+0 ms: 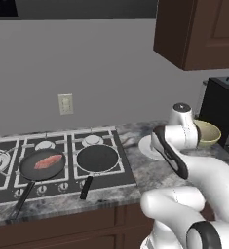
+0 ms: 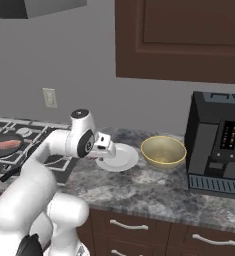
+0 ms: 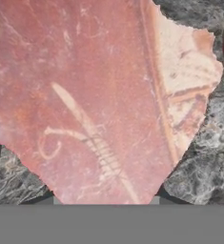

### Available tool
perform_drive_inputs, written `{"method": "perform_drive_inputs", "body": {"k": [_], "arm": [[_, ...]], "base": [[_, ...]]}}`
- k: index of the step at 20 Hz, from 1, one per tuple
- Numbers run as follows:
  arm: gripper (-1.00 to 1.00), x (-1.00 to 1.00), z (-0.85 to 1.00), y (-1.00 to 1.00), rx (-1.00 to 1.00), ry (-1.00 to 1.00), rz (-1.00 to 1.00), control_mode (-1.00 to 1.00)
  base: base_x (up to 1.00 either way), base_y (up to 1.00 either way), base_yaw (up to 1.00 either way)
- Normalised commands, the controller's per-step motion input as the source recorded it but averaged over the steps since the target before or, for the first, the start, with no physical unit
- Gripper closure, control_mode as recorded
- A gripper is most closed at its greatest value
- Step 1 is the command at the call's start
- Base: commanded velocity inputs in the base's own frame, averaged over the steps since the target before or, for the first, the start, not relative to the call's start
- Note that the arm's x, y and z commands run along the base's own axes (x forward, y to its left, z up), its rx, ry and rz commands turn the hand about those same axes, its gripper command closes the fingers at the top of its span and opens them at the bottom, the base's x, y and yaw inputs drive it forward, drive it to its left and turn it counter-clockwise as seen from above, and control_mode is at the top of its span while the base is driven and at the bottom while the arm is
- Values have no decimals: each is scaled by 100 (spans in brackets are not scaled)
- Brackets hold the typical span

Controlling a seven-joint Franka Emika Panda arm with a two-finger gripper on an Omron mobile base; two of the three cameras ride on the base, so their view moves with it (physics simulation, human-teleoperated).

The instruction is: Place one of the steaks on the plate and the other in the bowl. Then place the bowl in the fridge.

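Observation:
One steak (image 3: pixel 99 95) sits right in front of the hand camera, pinkish-red with pale streaks, and hides the fingertips. My gripper (image 2: pixel 108 149) is shut on it, just above the left edge of the white plate (image 2: pixel 123 160) on the counter. The other steak (image 1: pixel 47 161) lies in the left black frying pan (image 1: pixel 23 170) on the stove. The yellowish-tan bowl (image 2: pixel 163 150) stands empty to the right of the plate. The fridge is out of view.
A second, empty black pan (image 1: pixel 97 158) sits on the stove's right burner, handle toward the counter's front. A black coffee machine (image 2: pixel 216 142) stands right of the bowl. Dark wall cabinets (image 2: pixel 179 40) hang above. Grey stone counter (image 2: pixel 154 195) lies in front.

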Motion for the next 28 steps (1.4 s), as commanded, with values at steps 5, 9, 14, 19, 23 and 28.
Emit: {"method": "perform_drive_inputs", "body": {"k": [5,9,14,19,23,28], "arm": [[100,25,-15,-23,15,15,-37,-100],[100,36,-5,8,2,9,-30,-100],[100,49,-50,0,-1,0,-8,-100],[100,56,-56,-9,0,0,-4,-100],[100,54,-65,-18,0,0,-3,-100],[100,36,-43,-5,0,-1,0,-100]], "base": [[0,0,0],[0,0,0],[0,0,0],[0,0,0],[0,0,0],[0,0,0]]}}
